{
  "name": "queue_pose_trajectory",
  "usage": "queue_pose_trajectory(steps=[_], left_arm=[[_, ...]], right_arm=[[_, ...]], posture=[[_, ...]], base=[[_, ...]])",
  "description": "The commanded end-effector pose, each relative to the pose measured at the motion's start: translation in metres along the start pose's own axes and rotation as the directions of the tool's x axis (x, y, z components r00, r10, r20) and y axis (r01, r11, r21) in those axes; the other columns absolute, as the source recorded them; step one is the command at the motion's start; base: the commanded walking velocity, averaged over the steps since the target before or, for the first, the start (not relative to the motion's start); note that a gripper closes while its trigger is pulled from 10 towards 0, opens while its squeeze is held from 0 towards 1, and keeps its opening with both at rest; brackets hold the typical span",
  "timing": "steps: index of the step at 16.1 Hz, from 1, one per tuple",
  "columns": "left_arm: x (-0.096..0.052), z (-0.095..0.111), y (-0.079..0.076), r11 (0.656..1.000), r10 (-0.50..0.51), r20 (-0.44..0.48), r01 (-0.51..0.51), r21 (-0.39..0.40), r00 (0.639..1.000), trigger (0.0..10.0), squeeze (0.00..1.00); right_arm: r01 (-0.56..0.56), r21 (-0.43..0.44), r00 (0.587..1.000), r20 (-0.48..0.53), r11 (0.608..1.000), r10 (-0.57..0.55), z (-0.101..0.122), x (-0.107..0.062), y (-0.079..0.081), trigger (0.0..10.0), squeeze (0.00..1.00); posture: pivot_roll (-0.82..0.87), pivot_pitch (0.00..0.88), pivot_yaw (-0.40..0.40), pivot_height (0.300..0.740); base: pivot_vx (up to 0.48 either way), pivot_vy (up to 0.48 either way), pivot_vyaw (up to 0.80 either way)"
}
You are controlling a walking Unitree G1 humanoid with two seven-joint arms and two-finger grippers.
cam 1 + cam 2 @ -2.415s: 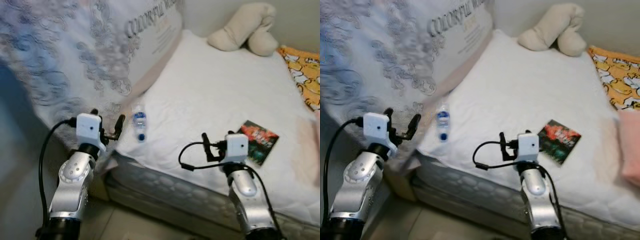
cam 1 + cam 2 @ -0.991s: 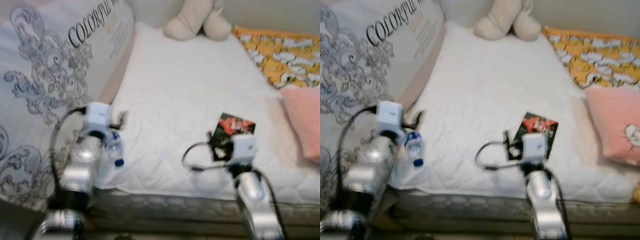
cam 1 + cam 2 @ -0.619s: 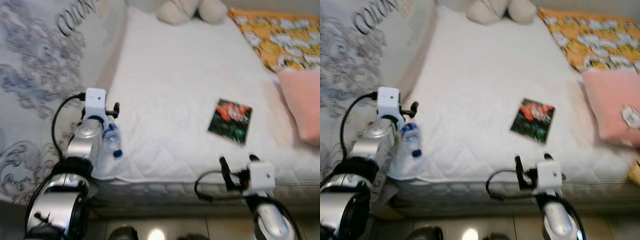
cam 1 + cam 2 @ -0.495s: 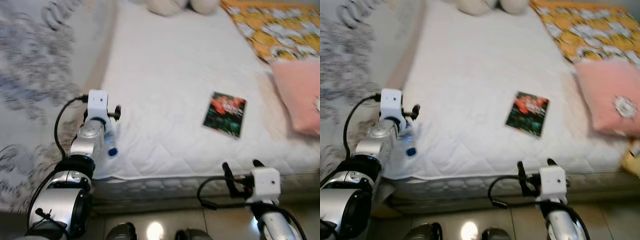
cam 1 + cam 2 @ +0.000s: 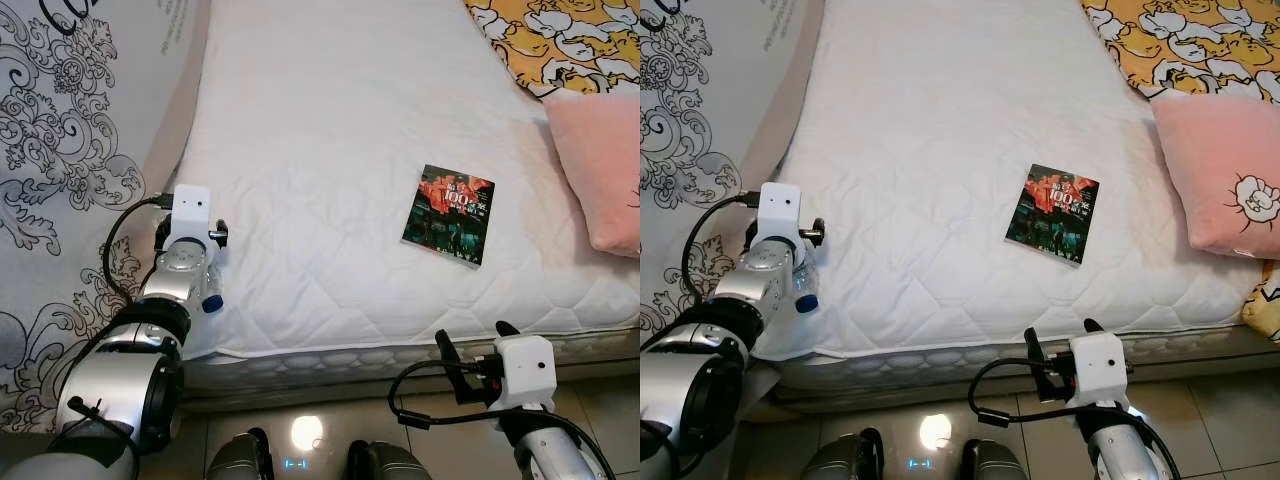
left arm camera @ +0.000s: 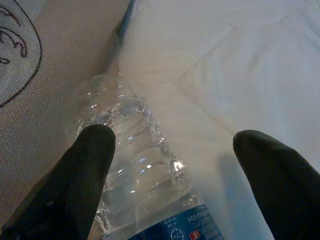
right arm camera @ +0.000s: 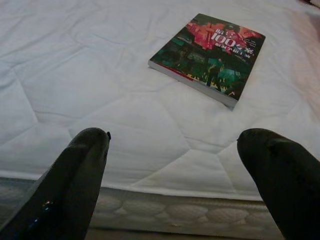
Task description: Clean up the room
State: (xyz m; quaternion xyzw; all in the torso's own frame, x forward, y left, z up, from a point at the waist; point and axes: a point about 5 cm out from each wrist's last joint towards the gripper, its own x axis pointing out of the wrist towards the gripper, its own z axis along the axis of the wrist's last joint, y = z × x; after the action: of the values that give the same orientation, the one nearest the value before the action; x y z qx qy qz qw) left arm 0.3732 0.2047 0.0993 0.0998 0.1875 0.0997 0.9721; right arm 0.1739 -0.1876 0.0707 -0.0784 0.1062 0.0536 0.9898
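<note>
Clear plastic was seen at the bed's (image 5: 330, 120) left edge: a water bottle (image 6: 145, 195) lay against the patterned panel (image 5: 70, 150), straddled by the left gripper (image 6: 170, 165), spread wide and holding nothing. The right gripper (image 7: 185, 175), equally spread and empty, was held beyond the mattress's near edge. A book (image 5: 1052, 213) lay flat, well apart, amid open white quilting, a pink pillow (image 5: 1215, 175) at the right edge.

Clear water bottle (image 6: 145, 175), blue cap, lying at mattress (image 5: 330, 130) edge; book (image 5: 448, 216) flat mid-mattress.
</note>
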Motion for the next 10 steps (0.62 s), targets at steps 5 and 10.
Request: queue_pose_trajectory(steps=[5,10], left_arm=[[-0.006,-0.038,-0.012,0.960,-0.090,-0.216,0.027,-0.280,0.972,0.0,0.00],[-0.005,-0.041,0.002,0.989,-0.026,-0.210,-0.005,-0.146,0.977,0.0,0.00]], right_arm=[[-0.001,0.004,1.000,-0.018,1.000,0.002,0.002,0.005,-0.004,10.0,0.02],[-0.005,0.008,1.000,-0.029,1.000,0.005,-0.001,0.009,0.000,10.0,0.02]], posture=[[-0.21,0.199,-0.031,0.740],[-0.18,0.193,-0.030,0.740]], base=[[0.000,0.000,0.00],[0.000,0.000,0.00]])
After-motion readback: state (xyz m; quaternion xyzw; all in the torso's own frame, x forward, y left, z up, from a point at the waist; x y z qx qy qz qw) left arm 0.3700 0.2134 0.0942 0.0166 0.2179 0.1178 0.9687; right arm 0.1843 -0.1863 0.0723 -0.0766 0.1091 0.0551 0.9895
